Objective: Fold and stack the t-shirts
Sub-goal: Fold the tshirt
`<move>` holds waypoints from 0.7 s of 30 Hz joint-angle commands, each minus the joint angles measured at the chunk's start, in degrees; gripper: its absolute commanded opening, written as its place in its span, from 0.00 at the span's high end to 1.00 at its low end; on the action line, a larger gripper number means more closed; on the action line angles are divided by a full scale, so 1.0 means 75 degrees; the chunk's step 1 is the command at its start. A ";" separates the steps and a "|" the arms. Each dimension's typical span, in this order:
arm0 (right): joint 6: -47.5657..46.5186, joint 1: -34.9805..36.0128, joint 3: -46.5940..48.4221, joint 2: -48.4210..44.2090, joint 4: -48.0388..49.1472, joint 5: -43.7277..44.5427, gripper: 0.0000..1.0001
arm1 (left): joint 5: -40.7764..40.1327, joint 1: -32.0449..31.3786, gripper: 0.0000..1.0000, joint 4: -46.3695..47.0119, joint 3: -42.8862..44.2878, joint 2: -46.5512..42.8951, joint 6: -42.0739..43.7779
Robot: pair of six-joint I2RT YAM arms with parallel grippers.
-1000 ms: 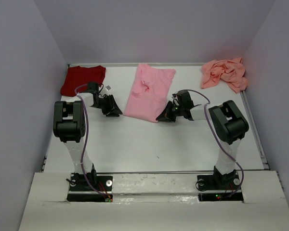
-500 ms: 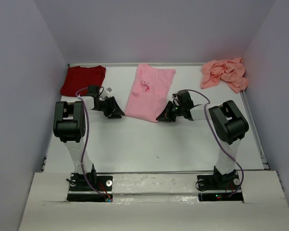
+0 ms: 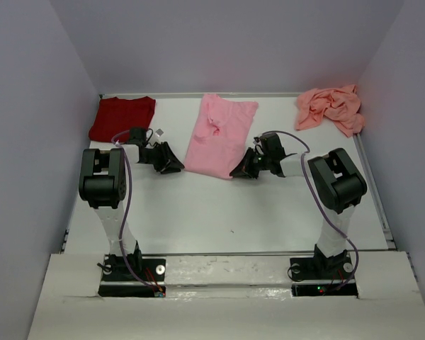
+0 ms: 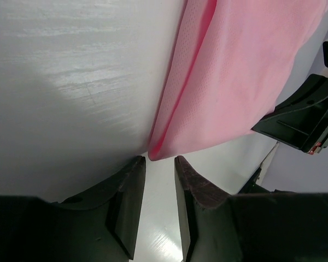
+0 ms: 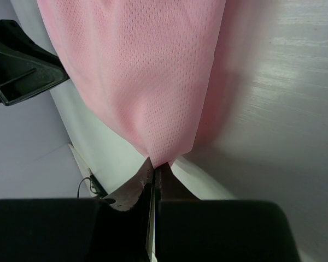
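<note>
My left pincer (image 4: pixel 158 160), fingers spread, has slid up to the light pink soft cloth t-shirt (image 3: pixel 219 134), whose near corner now lies just ahead of the gap. My right pincer (image 5: pixel 153 170) pinches the opposite corner, so a two-handed fold looks imminent.

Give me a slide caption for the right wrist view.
Right tool pinched shut on a corner of the light pink t-shirt over the white table.
</note>
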 commanded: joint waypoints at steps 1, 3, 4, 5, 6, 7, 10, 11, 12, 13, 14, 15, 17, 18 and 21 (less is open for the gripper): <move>-0.0083 0.0044 0.0036 -0.0365 0.0128 0.0106 1.00 | -0.0285 0.0024 0.58 0.0358 -0.0122 0.0206 -0.0088; -0.0083 0.0044 0.0024 -0.0377 0.0117 0.0106 1.00 | -0.0308 -0.0022 0.58 0.0440 -0.0110 0.0265 -0.0158; -0.0083 0.0044 0.0024 -0.0377 0.0117 0.0106 1.00 | -0.0309 -0.0034 0.58 0.0452 -0.0099 0.0288 -0.0181; -0.0095 0.0044 0.0024 -0.0377 0.0117 0.0106 1.00 | -0.0320 -0.0057 0.58 0.0475 -0.0110 0.0300 -0.0193; -0.0095 0.0044 0.0024 -0.0377 0.0117 0.0106 1.00 | -0.0320 -0.0069 0.59 0.0533 -0.0099 0.0335 -0.0228; -0.0095 0.0044 0.0036 -0.0377 0.0117 0.0106 1.00 | -0.0332 -0.0081 0.59 0.0546 -0.0087 0.0358 -0.0252; -0.0106 0.0044 0.0036 -0.0401 0.0093 0.0129 1.00 | -0.0332 -0.0139 0.62 0.0546 -0.0052 0.0475 -0.0310; -0.0118 0.0044 0.0048 -0.0401 0.0081 0.0129 1.00 | -0.0332 -0.0151 0.63 0.0534 -0.0017 0.0511 -0.0334; -0.0130 0.0044 0.0048 -0.0401 0.0070 0.0129 1.00 | -0.0309 -0.0198 0.70 0.0499 -0.0005 0.0604 -0.0357; -0.0130 0.0044 0.0059 -0.0401 0.0058 0.0141 1.00 | -0.0309 -0.0221 0.77 0.0464 0.0007 0.0640 -0.0381; -0.0142 0.0044 0.0059 -0.0401 0.0058 0.0141 1.00 | -0.0320 -0.0245 0.83 0.0452 0.0042 0.0698 -0.0392; -0.0142 0.0044 0.0071 -0.0412 0.0046 0.0153 1.00 | -0.0332 -0.0268 0.86 0.0417 0.0042 0.0710 -0.0393; -0.0165 0.0044 0.0071 -0.0401 0.0000 0.0153 1.00 | -0.0344 -0.0327 0.95 0.0347 0.0054 0.0734 -0.0393; -0.0177 0.0044 0.0094 -0.0401 -0.0012 0.0165 1.00 | -0.0367 -0.0339 1.00 0.0335 0.0054 0.0722 -0.0381; -0.0270 0.0044 0.0211 -0.0424 -0.0303 0.0223 1.00 | -0.0461 -0.0339 1.00 0.0136 0.0054 0.0582 -0.0299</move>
